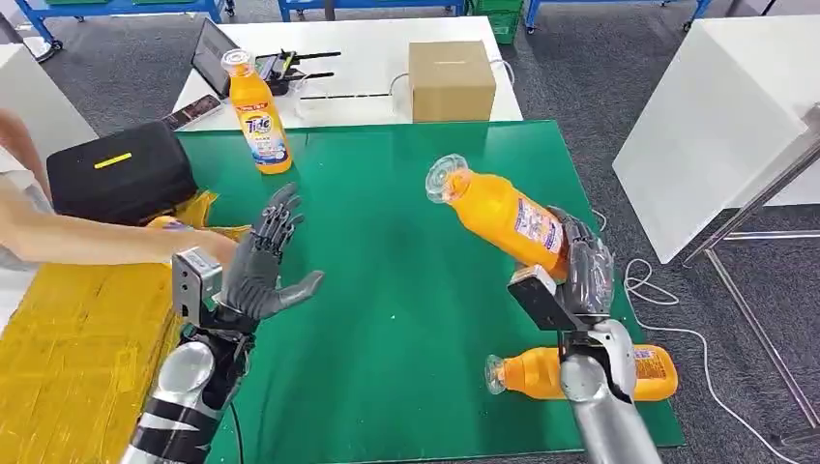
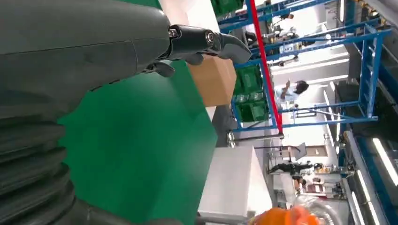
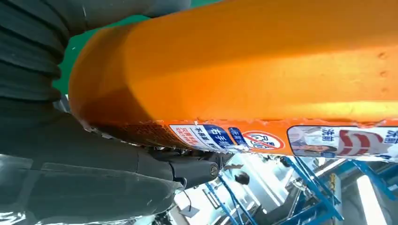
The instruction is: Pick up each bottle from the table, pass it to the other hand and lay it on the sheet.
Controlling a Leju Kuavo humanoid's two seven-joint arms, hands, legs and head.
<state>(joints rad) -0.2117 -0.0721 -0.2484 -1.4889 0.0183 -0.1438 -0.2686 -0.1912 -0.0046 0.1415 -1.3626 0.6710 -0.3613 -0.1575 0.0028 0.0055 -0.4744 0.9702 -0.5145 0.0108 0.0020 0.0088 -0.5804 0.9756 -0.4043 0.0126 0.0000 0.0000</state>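
The right hand (image 1: 578,266) holds an orange bottle (image 1: 498,213) by its lower part, above the green table (image 1: 406,319) near its right edge. This bottle is lifted and tilted, with its clear cap pointing up and toward the left hand. In the right wrist view the same bottle (image 3: 244,70) lies across the dark fingers (image 3: 195,166), which wrap under it, and its label with blue and red marks is turned to the camera. The left hand (image 1: 261,266) is raised over the left part of the green table, with the palm turned toward the held bottle and the fingers spread wide; it holds nothing. In the left wrist view the dark fingers (image 2: 206,40) are stretched out over the green surface, and an orange piece with a clear cap shows at the lower edge of that picture. A second orange bottle (image 1: 580,372) lies on its side near the front right corner of the green table, partly hidden behind the right arm, with its cap toward the left. A third orange bottle (image 1: 259,114) stands upright near the far left corner. A yellow sheet (image 1: 77,338) lies beside the left edge of the green table, and a person's arm (image 1: 97,237) reaches over it. A black case (image 1: 121,172) sits just beyond the yellow sheet. A cardboard box (image 1: 451,80) stands on the white table behind the far edge.
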